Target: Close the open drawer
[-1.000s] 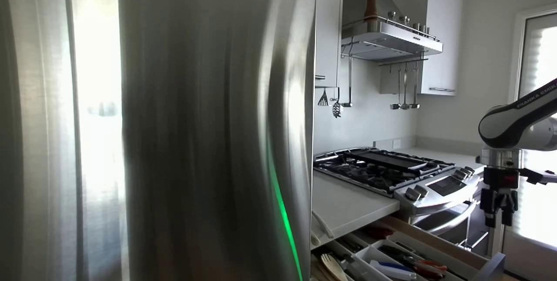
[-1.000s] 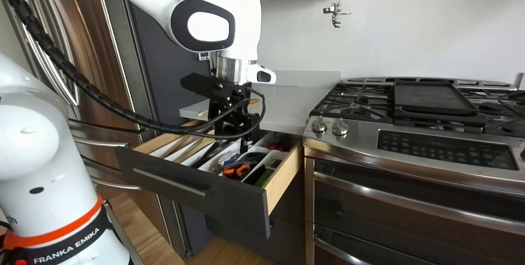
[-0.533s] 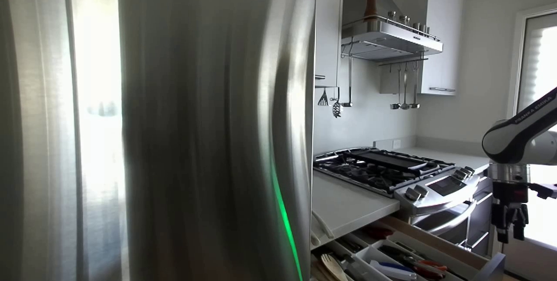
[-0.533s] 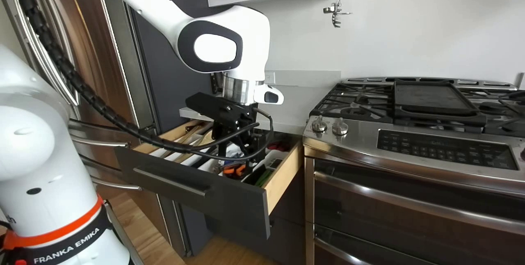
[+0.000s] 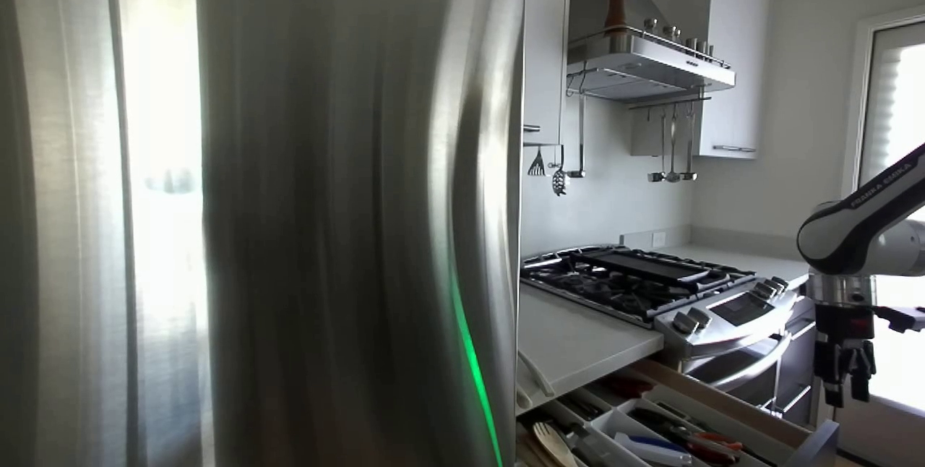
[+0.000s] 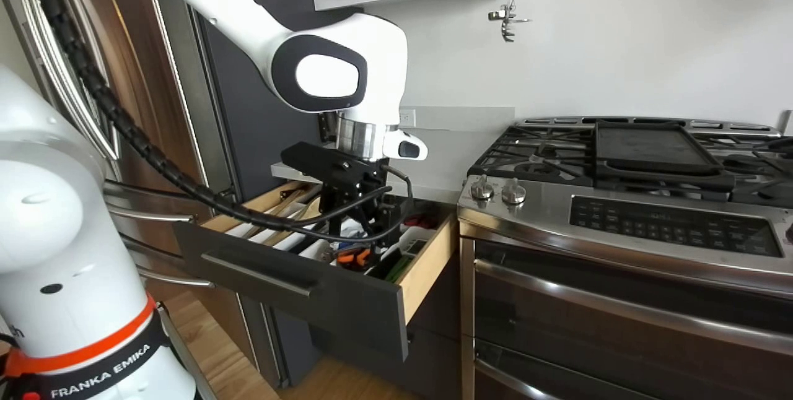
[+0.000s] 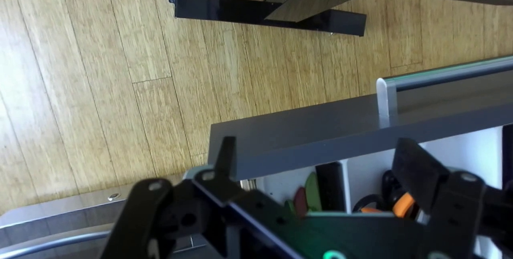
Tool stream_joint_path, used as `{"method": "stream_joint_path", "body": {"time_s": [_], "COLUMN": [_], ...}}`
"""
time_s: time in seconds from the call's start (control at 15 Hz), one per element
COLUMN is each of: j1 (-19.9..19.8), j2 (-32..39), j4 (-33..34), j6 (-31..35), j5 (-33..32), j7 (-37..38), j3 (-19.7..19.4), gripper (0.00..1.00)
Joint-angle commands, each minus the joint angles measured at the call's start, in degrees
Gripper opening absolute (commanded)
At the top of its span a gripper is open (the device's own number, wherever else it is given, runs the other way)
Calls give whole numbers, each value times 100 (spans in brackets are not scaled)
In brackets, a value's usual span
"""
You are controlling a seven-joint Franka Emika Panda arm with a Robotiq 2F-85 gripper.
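Fridge [image 6: 142, 78]: is standing to one side, showing no name that I am able to read
Stove [image 6: 619, 338]: is sitting just beside the drawer [image 6: 347, 307]; the marks on its panel [image 6: 672, 226] are looking too blurry to read
Arm [image 6: 378, 72]: is hanging over the open drawer, maybe so that it can push the front in
Drawer: is sticking out from under the counter [image 5: 578, 344], between fridge and stove, and is needing a push to shut
Bins [image 7: 366, 170]: are keeping the kitchen tools [image 5: 555, 445] apart, so they are not mixing
Bar [image 7: 453, 73]: is running along the drawer's front, giving people something to pull
Gripper [image 7: 318, 154]: is hanging above the drawer near its front, jaws standing wide apart and holding nothing; it seems to be touching nothing
Orange grips [image 7: 403, 205]: are lying loose in a bin, so a soft push is looking best
Letters [image 6: 101, 370]: are saying FRANKA EMIKA on the arm, showing in both exterior views
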Motion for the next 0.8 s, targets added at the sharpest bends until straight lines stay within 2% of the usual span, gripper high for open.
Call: {"method": "stream_joint_path", "body": {"time_s": [0.0, 0.07, 0.13, 0.2, 0.27, 0.53, 0.73], "j1": [-4, -7, -16, -27, -44, -37, -28], "j2": [468, 554, 639, 715, 800, 1199, 1488], "j4": [5, 3, 6, 8, 14, 42, 39], "j6": [213, 260, 314, 374, 421, 628, 1061], "j5": [-51, -41, -28, -41, -54, -21, 29], "j7": [-64, -68, -61, -55, -44, -6, 75], "j3": [-8, -7, -6, 2, 5, 46, 102], "gripper": [100, 75, 75, 68, 58, 28, 4]}}
